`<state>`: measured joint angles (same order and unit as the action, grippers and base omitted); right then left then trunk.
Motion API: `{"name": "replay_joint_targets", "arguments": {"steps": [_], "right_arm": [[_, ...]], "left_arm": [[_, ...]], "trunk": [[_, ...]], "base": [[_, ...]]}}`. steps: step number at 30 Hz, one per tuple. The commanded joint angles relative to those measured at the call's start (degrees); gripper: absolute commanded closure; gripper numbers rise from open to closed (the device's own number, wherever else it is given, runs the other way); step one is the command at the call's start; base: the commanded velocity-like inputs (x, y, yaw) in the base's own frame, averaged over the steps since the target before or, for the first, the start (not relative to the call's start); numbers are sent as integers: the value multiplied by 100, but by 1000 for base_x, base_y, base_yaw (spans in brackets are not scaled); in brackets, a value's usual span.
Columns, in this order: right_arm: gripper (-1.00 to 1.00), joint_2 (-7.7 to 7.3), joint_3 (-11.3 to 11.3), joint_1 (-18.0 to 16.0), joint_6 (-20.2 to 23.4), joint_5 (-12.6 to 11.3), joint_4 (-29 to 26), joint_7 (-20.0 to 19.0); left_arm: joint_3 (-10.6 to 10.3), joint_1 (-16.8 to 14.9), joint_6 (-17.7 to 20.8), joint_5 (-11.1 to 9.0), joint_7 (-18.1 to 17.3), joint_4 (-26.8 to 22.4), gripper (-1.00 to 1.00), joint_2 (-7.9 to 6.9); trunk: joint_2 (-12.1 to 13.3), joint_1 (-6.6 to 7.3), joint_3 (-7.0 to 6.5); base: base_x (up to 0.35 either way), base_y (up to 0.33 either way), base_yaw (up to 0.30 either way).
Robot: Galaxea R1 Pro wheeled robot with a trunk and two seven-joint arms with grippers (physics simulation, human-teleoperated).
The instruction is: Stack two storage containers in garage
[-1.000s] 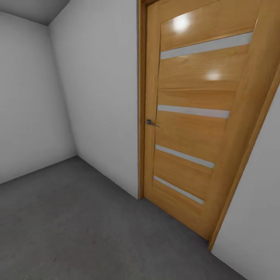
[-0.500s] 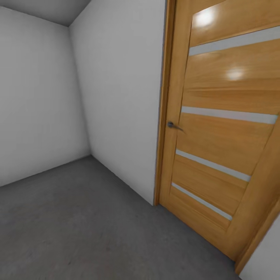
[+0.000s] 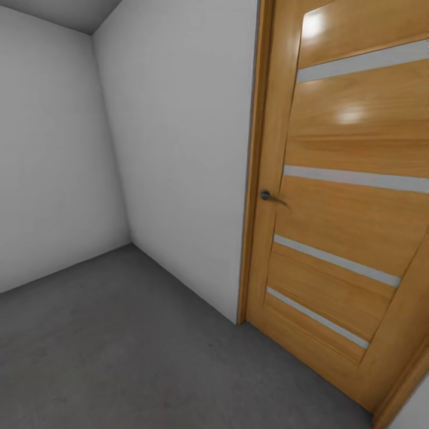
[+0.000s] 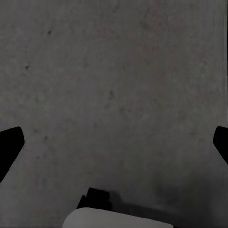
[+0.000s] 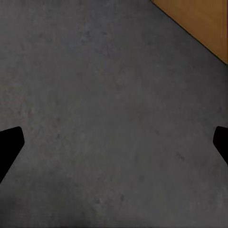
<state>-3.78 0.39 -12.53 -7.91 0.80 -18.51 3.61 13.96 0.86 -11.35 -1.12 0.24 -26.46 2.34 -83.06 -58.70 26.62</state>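
My view swung a bit since half second ago: honey-coloured wooden panel door [image 3: 345,196] sits lower, things themselves not moved. I'm in garage, dark grey concrete floor [image 3: 119,345] bare. Left gripper [image 4: 114,142], right gripper [image 5: 114,142]: fingers wide apart, holding nothing. Boxes not in sight. I think carrying work not finished.

We are looking at the floor [image 3: 131,351], dark grey mottled concrete meeting white walls [image 3: 179,149] and a wooden door [image 3: 339,238]; nothing is lying on it.
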Motion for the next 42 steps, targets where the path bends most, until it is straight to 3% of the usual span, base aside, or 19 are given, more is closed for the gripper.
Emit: {"name": "replay_joint_targets", "arguments": {"steps": [1, 28, 42], "right_arm": [[-100, 0, 5, -4, -17, 8, 5, 17], [-100, 0, 5, -4, -17, 8, 5, 17], [-100, 0, 5, -4, -17, 8, 5, 17]], "left_arm": [[11, 2, -7, -11, 2, -8, -100, 4], [13, 2, 0, -11, 2, -8, -100, -5], [18, 2, 0, -11, 2, -7, -100, -5]], "trunk": [[-2, -3, 0], [-2, -3, -28], [-2, -3, -28]], "base": [[243, 187, -243], [264, 151, -269], [284, 17, -275]]}}
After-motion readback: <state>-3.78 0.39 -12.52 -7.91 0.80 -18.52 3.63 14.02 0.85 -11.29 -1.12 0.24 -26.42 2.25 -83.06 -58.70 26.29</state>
